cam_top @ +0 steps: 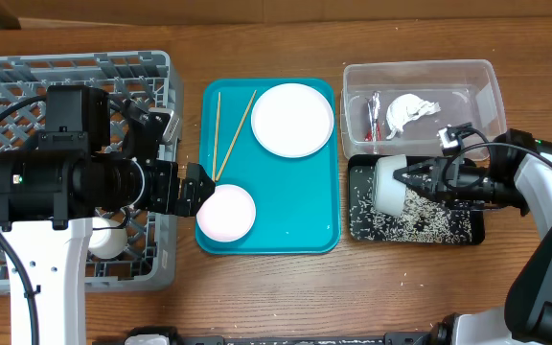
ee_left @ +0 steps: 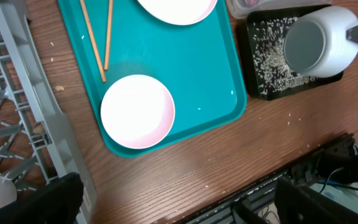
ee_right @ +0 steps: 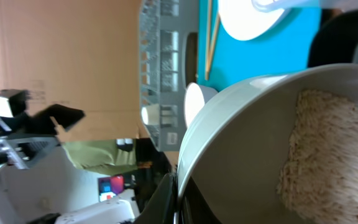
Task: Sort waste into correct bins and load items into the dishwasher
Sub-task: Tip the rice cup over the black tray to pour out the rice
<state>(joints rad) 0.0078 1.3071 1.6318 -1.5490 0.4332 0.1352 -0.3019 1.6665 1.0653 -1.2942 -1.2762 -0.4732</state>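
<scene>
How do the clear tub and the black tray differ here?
The clear tub is deep and see-through; the black tray is shallow and opaque. The clear tub holds a red wrapper and white napkin; the black tray holds loose rice. Both are rectangular, right of the teal tray.

My bench (cam_top: 257, 297) is brown wood. Directly on it, from my left: the grey dish rack (cam_top: 156, 72), the teal serving tray (cam_top: 300, 216) just beside it, then the clear tub (cam_top: 492, 91) with the black tray (cam_top: 453, 233) right in front of it. A few stray rice grains (ee_left: 289, 114) dot the wood near the black tray
</scene>
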